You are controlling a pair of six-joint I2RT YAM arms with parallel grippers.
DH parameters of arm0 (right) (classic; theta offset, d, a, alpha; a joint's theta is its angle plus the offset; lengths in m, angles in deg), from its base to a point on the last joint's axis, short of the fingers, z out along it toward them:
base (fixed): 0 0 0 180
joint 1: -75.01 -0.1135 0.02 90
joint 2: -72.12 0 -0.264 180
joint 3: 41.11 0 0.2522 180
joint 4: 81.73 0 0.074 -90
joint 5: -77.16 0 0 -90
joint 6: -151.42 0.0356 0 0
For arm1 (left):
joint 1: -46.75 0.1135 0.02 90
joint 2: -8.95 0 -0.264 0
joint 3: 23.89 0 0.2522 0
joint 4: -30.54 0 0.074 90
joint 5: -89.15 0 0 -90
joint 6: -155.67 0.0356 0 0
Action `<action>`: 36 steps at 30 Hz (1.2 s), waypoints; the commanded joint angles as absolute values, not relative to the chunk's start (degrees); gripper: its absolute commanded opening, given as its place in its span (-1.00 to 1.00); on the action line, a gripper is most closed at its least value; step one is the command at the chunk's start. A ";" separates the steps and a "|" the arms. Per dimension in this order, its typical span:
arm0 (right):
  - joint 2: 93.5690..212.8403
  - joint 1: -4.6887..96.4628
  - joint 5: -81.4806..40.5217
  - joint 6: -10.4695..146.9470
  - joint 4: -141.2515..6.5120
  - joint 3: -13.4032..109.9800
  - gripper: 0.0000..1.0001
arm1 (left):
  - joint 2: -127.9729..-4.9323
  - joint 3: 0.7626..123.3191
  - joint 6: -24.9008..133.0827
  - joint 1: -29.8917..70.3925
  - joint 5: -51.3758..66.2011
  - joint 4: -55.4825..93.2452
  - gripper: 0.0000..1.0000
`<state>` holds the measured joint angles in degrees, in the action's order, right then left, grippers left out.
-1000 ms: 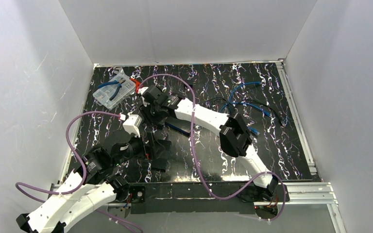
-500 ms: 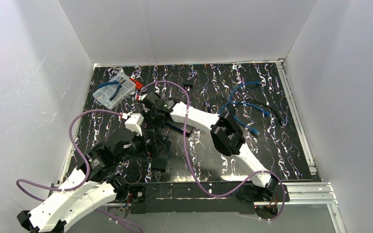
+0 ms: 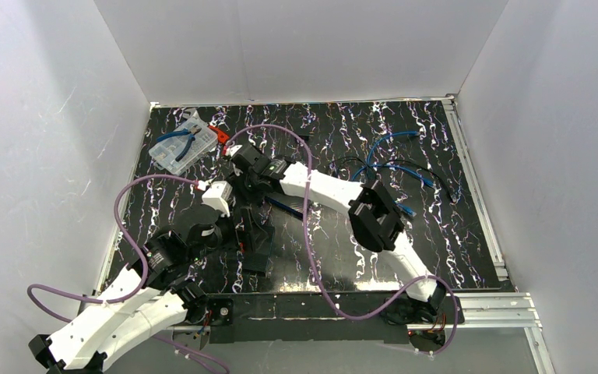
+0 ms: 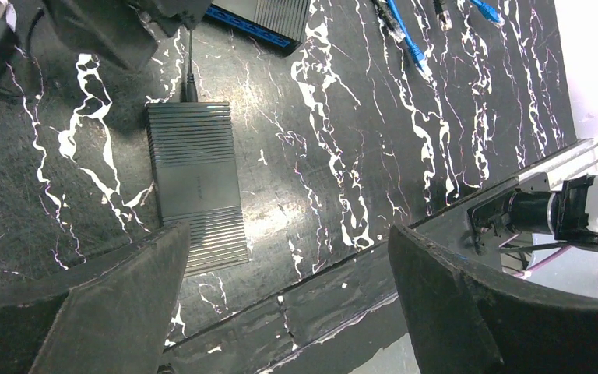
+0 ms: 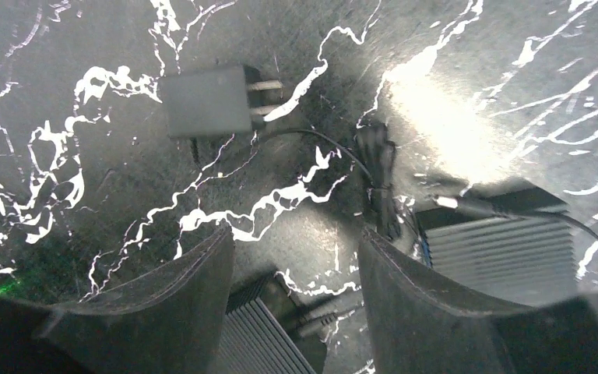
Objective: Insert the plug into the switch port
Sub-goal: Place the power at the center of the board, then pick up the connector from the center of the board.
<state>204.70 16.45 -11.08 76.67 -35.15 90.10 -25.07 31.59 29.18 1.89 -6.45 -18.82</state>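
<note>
Right wrist view puts the barrel plug (image 5: 321, 313) between the parted, empty fingers of your right gripper (image 5: 294, 234), lying crosswise, tip toward the switch (image 5: 255, 343).

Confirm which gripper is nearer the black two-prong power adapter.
Right. The right gripper hovers near the power adapter, which lies past its open jaws. The left gripper hangs farther off, above the black switch.

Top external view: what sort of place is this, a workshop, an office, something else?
Probably a lab robot test cell, not a real workplace: plain white panel walls box in a black marbled tabletop, with networking gear on it, a network switch and loose blue patch cables.
</note>
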 commanded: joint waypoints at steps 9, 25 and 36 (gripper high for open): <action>183.55 16.66 2.04 76.35 -41.36 71.61 0.34 | -26.09 29.02 27.30 1.75 -10.54 -15.39 0.97; 159.67 19.82 12.00 80.58 -39.56 41.54 0.33 | -37.29 21.38 24.48 4.48 -14.56 -2.95 0.99; 152.08 33.24 6.27 83.49 -38.68 31.53 0.31 | -44.88 18.03 25.55 11.19 -8.54 4.27 0.99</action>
